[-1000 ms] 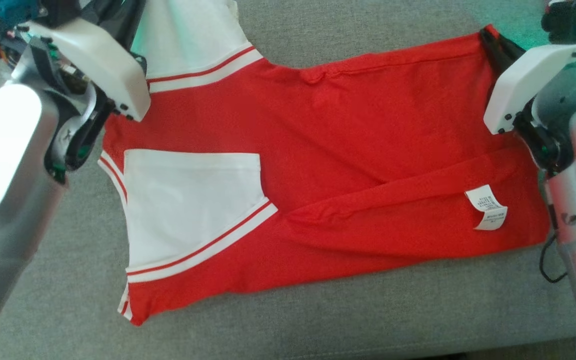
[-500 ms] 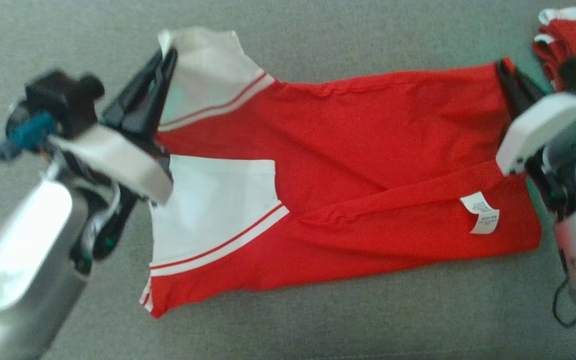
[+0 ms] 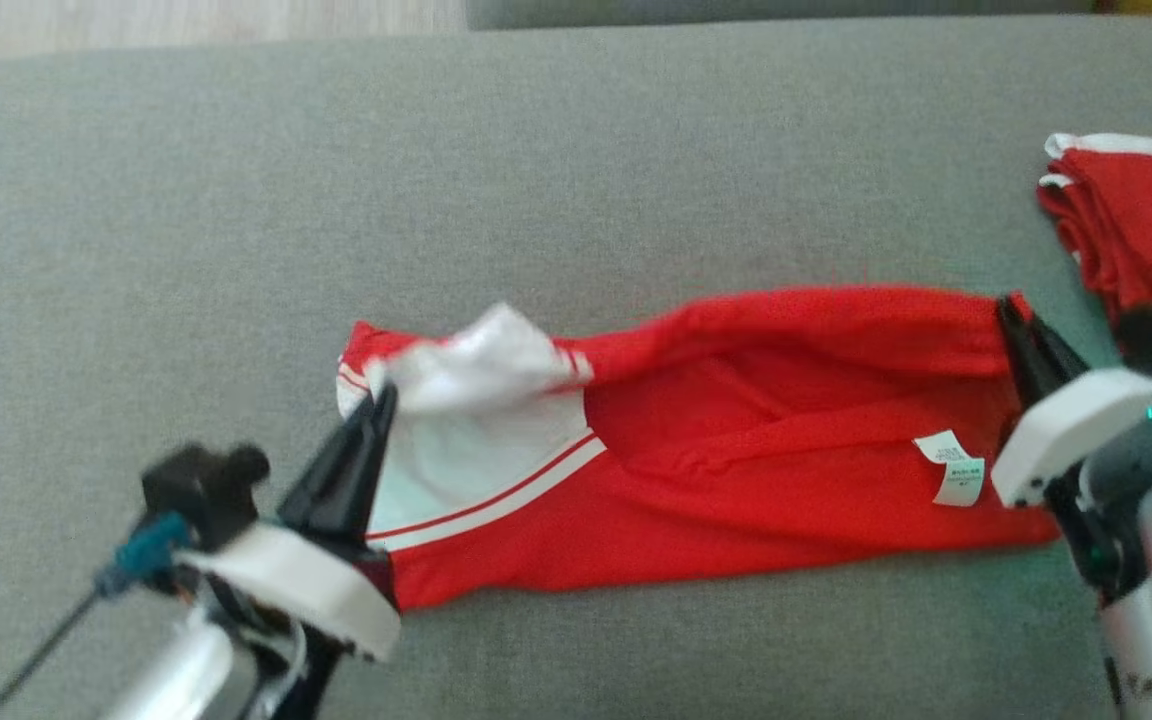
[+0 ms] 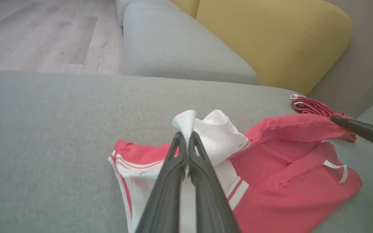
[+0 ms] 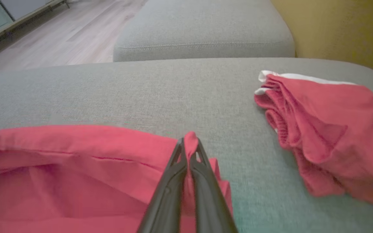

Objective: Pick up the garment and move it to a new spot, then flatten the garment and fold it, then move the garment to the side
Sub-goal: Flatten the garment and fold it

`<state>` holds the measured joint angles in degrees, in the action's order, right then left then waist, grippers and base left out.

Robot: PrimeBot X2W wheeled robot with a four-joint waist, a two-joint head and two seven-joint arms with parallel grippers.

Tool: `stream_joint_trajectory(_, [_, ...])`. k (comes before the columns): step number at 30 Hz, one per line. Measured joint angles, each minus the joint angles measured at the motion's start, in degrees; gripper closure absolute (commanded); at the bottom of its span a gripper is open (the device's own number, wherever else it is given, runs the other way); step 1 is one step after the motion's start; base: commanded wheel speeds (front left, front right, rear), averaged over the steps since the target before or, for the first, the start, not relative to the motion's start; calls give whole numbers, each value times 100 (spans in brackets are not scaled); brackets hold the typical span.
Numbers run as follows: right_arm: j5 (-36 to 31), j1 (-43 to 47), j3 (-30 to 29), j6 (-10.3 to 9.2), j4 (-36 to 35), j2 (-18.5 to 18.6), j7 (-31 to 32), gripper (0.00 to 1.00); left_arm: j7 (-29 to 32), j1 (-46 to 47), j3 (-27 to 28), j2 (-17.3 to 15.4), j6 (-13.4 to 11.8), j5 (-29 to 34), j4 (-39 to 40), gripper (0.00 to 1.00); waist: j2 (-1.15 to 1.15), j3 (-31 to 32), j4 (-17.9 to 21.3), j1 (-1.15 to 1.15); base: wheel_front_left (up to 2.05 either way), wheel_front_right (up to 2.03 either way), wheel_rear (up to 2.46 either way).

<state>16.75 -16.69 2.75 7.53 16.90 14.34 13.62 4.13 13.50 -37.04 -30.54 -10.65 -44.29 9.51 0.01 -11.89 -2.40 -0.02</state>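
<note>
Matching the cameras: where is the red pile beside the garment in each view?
Head view: red pile at the right edge, upper half.
Left wrist view: red pile right of centre, behind the right gripper.
Right wrist view: red pile at the right.
Shared landmark: the right gripper, shut on the garment.

The right gripper [image 5: 188, 145] pinches its dark fingers together on a raised edge of the red garment [image 5: 60, 168], which spreads toward the lower left. On the grey cushion [image 5: 141, 94], apart to the right, lies a bunched red cloth [image 5: 329, 123] with white trim.
</note>
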Motion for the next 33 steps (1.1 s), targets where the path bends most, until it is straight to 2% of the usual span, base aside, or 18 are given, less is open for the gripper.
stream_joint_trajectory(9, [-167, 498, -332, 0, -44, -328, -245, 100, -747, -680, -99, 460, 10, -211, -766, 100, 0, 207, 22, 2, 0, 0, 0])
stream_joint_trajectory(10, [-214, 519, -338, 0, -44, -335, -304, 90, -794, -699, -147, 474, 41, -210, -842, 100, 0, 223, 33, 2, 0, 0, 0])
stream_joint_trajectory(11, [-242, 542, -341, 0, -42, -354, -361, 72, -840, -717, -185, 491, 65, -210, -915, 93, 0, 242, 44, 2, 0, 0, 0])
stream_joint_trajectory(12, [-266, 576, -356, 0, -36, -382, -402, 61, -899, -743, -189, 533, 66, -211, -962, 69, 0, 264, 52, 2, 0, 0, 0])
stream_joint_trajectory(13, [-271, 606, -392, 0, -26, -431, -464, 13, -962, -782, -192, 571, 79, -210, -996, 17, 0, 287, 60, 1, 0, 0, 0])
stream_joint_trajectory(14, [-272, 641, -445, 0, -21, -477, -535, 0, -1028, -826, -203, 600, 109, -207, -1043, 0, 0, 309, 66, 1, 0, 0, 0])
stream_joint_trajectory(17, [-330, 794, -580, 0, 0, -503, -716, 0, -1223, -955, -213, 645, 100, -152, -1172, 0, 0, 375, 61, 1, 0, 0, 0])
stream_joint_trajectory(21, [-331, 1040, -857, 0, -9, -636, -890, 0, -1466, -1106, -194, 738, -36, -101, -1285, 0, 0, 468, 36, 1, 0, 0, 0])
stream_joint_trajectory(26, [-374, 1260, -1134, 0, -105, -723, -959, 0, -1684, -1169, -68, 792, -328, 113, -1276, 0, 0, 550, -26, 1, 0, 0, 0])
stream_joint_trajectory(33, [-449, 1268, -1170, 0, -134, -749, -768, 0, -1766, -1169, 152, 787, -606, 323, -1180, 0, 0, 594, -129, 1, 0, 0, 0])
